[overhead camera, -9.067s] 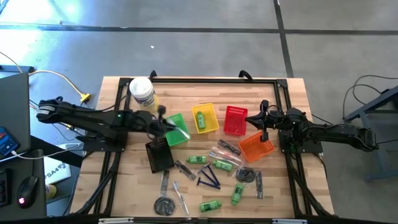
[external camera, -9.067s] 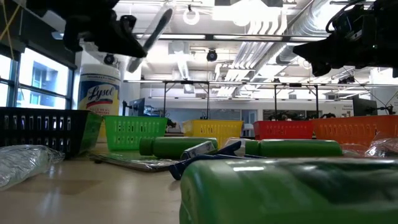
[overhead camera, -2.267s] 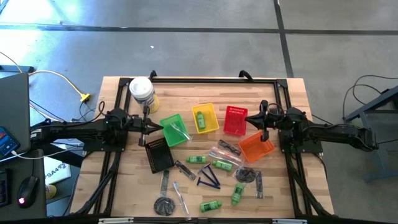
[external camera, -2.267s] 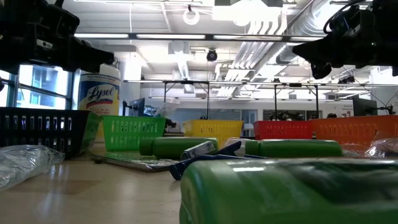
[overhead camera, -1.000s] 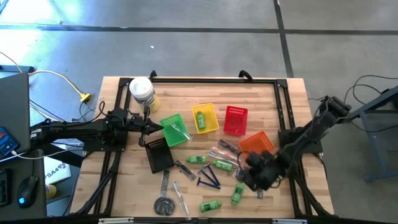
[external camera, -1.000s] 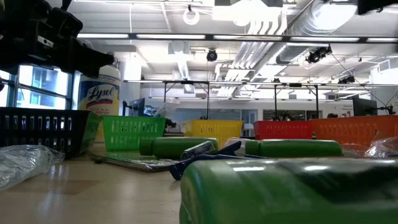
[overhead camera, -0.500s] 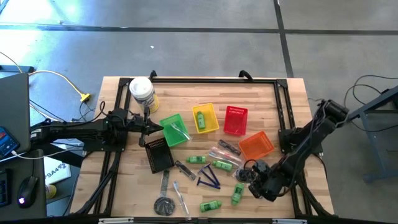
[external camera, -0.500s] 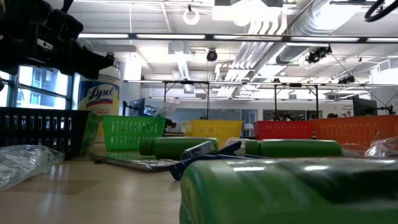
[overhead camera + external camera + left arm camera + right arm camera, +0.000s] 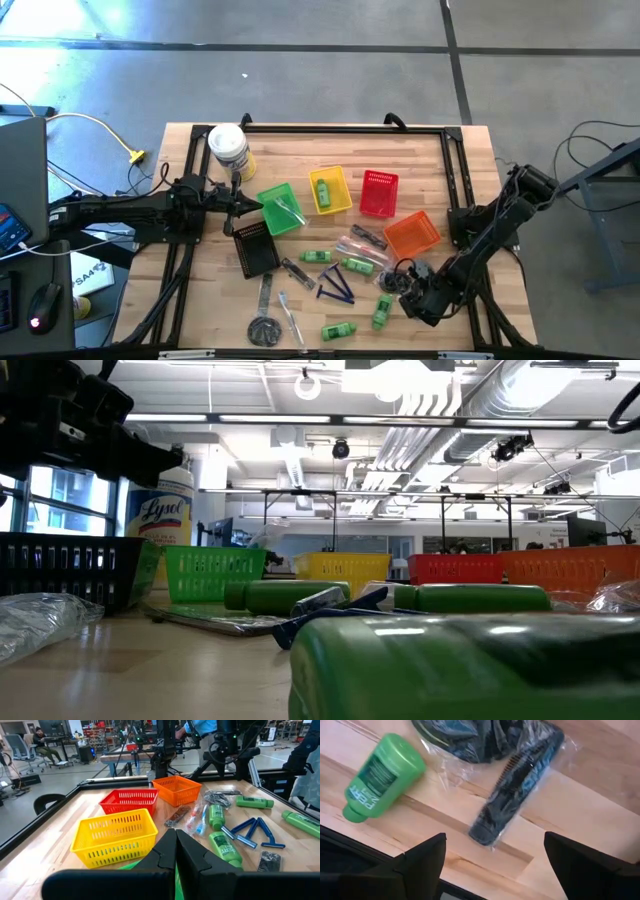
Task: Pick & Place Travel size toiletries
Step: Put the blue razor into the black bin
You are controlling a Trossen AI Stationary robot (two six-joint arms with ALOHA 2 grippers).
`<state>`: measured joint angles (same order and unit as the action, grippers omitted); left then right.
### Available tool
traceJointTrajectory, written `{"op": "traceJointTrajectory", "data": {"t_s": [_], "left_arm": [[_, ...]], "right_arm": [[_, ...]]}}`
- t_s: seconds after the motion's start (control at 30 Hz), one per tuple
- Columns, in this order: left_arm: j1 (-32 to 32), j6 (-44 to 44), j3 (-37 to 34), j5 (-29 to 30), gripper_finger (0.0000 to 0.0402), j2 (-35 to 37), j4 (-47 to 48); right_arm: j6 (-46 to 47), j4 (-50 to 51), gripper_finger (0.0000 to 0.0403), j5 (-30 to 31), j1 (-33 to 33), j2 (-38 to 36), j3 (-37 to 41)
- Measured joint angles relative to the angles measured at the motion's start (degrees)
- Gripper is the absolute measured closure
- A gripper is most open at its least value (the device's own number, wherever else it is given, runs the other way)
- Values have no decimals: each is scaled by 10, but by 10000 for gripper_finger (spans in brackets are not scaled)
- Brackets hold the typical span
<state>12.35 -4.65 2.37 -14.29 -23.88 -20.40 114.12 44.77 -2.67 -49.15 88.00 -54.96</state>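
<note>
**Right arm poised over a wrapped comb**

While the left gripper (image 9: 243, 204) waited clenched and empty near the table's (image 9: 455, 160) left edge beside the green basket (image 9: 280, 209), the right gripper (image 9: 492, 857) hung with its jaws spread wide above a plastic-wrapped comb (image 9: 517, 785) toward the near right corner, apparently lined up to pinch it. A green mini bottle (image 9: 382, 775) lay just beside the comb. Other toiletries lay loose at mid-table, near the baskets that would probably receive them.
</note>
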Motion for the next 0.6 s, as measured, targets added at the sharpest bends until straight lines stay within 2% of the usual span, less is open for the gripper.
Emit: {"op": "traceJointTrajectory", "data": {"t_s": [0.17, 0.43, 0.5, 0.6], "left_arm": [[0, 0, 0, 0, 401, 0, 0], [0, 0, 0, 0, 401, 0, -13], [0, 0, 0, 0, 401, 0, -18], [0, 0, 0, 0, 401, 0, -26]], "right_arm": [[-56, 3, 79, 98, 0, 0, 0], [-273, -10, 81, 318, 13, -32, 0], [-324, -13, 84, 346, 22, -44, 0], [-383, -16, 91, 349, 47, -60, 0]]}}
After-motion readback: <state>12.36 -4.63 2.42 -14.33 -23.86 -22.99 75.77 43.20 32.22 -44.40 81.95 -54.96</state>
